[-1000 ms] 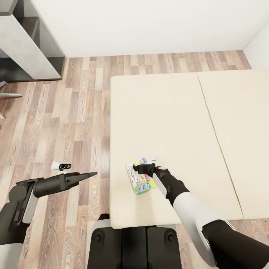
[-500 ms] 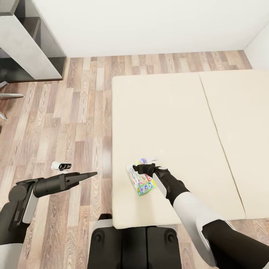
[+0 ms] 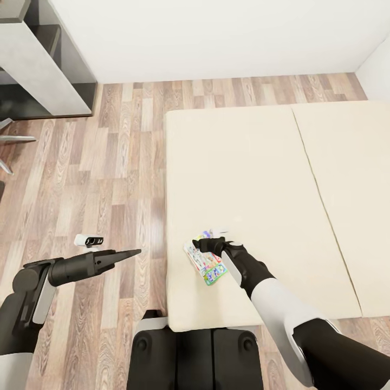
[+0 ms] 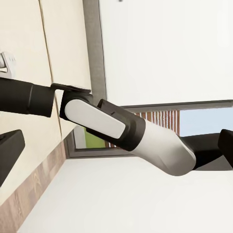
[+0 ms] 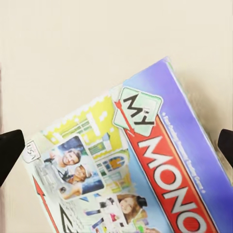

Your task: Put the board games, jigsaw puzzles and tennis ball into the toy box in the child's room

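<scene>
The right gripper [image 3: 205, 245] hangs low over a colourful board game [image 3: 208, 266] that lies flat on the beige bed [image 3: 254, 179], close to the mattress's near left corner. In the right wrist view the box [image 5: 126, 170] shows black "MY" and white "MONO" lettering across a blue, yellow and green cover with small photos of people. The two dark fingertips [image 5: 9, 148] sit at opposite edges of that picture, spread wide with the box between them and clear of both, so the jaws stand open and hold nothing.

The left gripper [image 3: 130, 252] hangs over the wood-plank floor [image 3: 108, 162] to the left of the bed. Its fingers are spread wide and empty. A grey shelf unit [image 3: 38, 59] stands against the far left wall.
</scene>
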Controlling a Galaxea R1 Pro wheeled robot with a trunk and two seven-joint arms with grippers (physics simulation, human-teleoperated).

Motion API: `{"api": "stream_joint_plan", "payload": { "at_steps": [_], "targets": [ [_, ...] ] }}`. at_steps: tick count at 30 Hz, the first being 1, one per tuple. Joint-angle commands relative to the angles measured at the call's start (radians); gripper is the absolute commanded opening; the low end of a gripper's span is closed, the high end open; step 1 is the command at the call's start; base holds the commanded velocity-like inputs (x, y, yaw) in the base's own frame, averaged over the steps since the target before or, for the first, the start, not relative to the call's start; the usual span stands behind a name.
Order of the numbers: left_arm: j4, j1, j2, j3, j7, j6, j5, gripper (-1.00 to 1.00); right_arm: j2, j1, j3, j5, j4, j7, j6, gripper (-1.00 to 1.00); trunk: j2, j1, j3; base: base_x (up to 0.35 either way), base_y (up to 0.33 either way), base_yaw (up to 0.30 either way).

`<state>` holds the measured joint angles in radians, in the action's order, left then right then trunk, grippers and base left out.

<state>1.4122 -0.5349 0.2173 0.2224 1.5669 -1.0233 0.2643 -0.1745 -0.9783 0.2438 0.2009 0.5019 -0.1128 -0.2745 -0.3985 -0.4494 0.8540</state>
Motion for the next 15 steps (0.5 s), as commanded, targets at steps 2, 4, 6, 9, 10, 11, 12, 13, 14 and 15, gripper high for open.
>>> {"api": "stream_joint_plan", "payload": {
  "at_steps": [2,4,6,9,10,11,12,13,14,15],
  "targets": [
    [0.0,0.0,0.0,0.0,0.004,-0.011,0.0,1.0,0.0,0.0,0.002,0.008,0.001,0.001,-0.005,1.0,-0.002,-0.001,0.001,0.0,0.045,0.0],
    [0.0,0.0,0.001,0.0,0.004,-0.011,0.0,1.0,0.0,0.0,0.002,0.008,0.001,0.001,-0.005,1.0,-0.002,-0.001,0.001,0.0,0.023,0.0],
    [0.0,0.0,0.001,0.0,0.004,-0.011,0.0,1.0,0.0,0.0,0.002,0.008,0.001,0.001,-0.005,1.0,-0.002,-0.001,0.001,0.0,0.012,0.0],
    [0.0,0.0,0.001,0.0,0.004,-0.011,0.0,1.0,0.0,0.0,0.002,0.008,0.001,0.001,-0.005,1.0,-0.002,-0.001,0.001,0.0,0.005,0.0],
    [0.0,0.0,0.001,0.0,0.004,-0.011,0.0,1.0,0.0,0.0,0.002,0.008,0.001,0.001,-0.005,1.0,-0.002,-0.001,0.001,0.0,0.003,0.0],
    [0.001,0.0,0.001,0.0,0.004,-0.011,0.0,1.0,0.0,0.0,0.002,0.008,0.001,0.001,-0.006,1.0,-0.002,-0.001,0.001,0.0,0.002,0.0],
    [0.001,0.0,0.001,0.0,0.004,-0.011,0.0,1.0,0.0,0.0,0.002,0.008,0.001,0.001,-0.006,1.0,-0.002,-0.001,0.001,0.0,0.001,0.0],
    [0.0,0.0,0.001,0.0,0.004,-0.011,0.0,1.0,0.0,0.0,0.002,0.008,0.001,0.001,-0.006,1.0,-0.002,-0.001,0.001,0.0,0.001,0.0],
    [0.0,0.0,0.001,0.0,0.004,-0.011,0.0,1.0,0.0,0.0,0.002,0.008,0.001,0.001,-0.006,1.0,-0.002,-0.001,0.001,0.0,0.0,0.0],
    [0.0,0.0,0.001,0.0,0.004,-0.011,0.0,1.0,0.0,0.0,0.002,0.007,0.001,0.001,-0.007,1.0,-0.002,-0.001,0.001,0.0,0.0,0.0]
  ]
}}
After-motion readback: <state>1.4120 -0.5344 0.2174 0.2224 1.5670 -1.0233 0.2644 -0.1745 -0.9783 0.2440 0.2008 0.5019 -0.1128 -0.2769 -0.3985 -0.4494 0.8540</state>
